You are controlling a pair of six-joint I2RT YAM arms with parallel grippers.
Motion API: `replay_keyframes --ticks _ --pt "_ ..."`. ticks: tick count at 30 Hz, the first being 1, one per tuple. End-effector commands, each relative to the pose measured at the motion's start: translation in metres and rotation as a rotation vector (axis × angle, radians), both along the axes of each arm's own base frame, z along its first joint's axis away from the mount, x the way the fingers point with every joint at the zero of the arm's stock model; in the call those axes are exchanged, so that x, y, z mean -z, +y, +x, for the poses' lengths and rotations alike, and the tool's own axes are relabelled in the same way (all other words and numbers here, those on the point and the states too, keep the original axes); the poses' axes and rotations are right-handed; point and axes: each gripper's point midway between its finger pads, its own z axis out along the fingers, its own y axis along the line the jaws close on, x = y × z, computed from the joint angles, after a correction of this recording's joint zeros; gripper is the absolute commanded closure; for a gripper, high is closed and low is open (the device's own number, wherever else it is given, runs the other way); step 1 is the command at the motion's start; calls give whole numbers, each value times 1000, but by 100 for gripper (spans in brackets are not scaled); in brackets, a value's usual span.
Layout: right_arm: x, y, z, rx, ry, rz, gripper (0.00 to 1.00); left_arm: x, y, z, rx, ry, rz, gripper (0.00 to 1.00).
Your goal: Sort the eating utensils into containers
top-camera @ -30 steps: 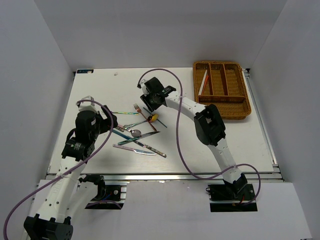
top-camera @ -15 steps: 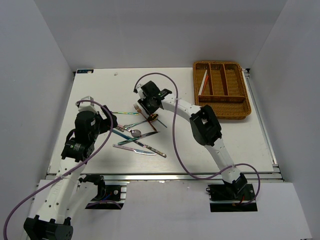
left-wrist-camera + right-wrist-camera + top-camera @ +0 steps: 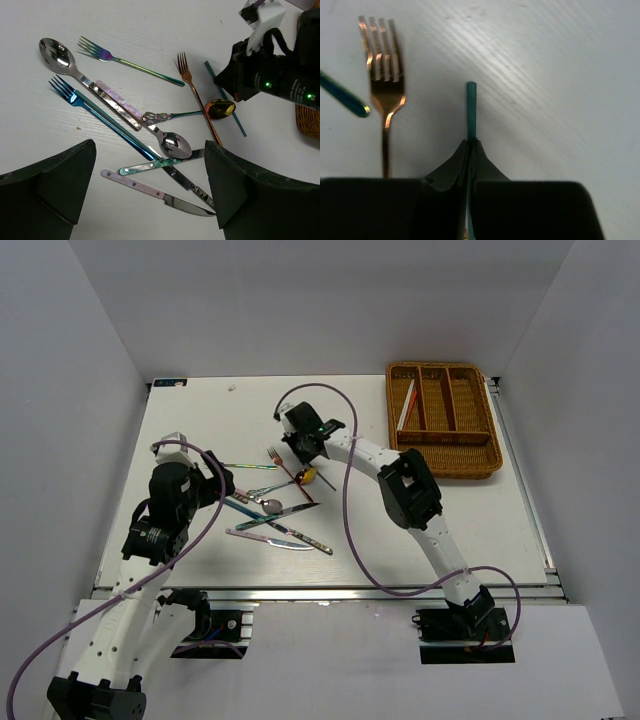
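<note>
A blue-green chopstick [image 3: 471, 107] is being pinched between the closed fingers of the right gripper [image 3: 470, 148] near the middle of the tabletop, just beside a copper fork [image 3: 382, 100]. The left gripper [image 3: 150, 150] is being held open above the scattered cutlery [image 3: 125, 107]. The wicker tray [image 3: 445, 468] is being seen at the far right corner.

The slim teal chopstick's [image 3: 471, 107] lower length was hidden between the black right gripper's [image 3: 470, 146] pinched fingers. The copper-gold metal fork's [image 3: 383, 95] handle ran behind that gripper. The brown woven wicker tray [image 3: 308, 120] was cropped at the left wrist view's edge.
</note>
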Motion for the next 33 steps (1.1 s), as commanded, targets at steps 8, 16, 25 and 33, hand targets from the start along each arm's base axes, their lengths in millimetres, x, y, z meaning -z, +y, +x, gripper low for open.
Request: replay_keyframes --ticks 8,16,25,33 --pt "-227 -120 128 459 -424 471 100 1 -2 0 15 -8 4 2" --pt "-240 -241 174 687 -648 401 100 2 -3 0 19 -4 4 2" --pt "-206 -279 193 735 -737 405 100 9 -7 1 30 24 12 2" --pt "-172 -297 204 768 -705 346 100 13 -9 3 35 38 15 2"
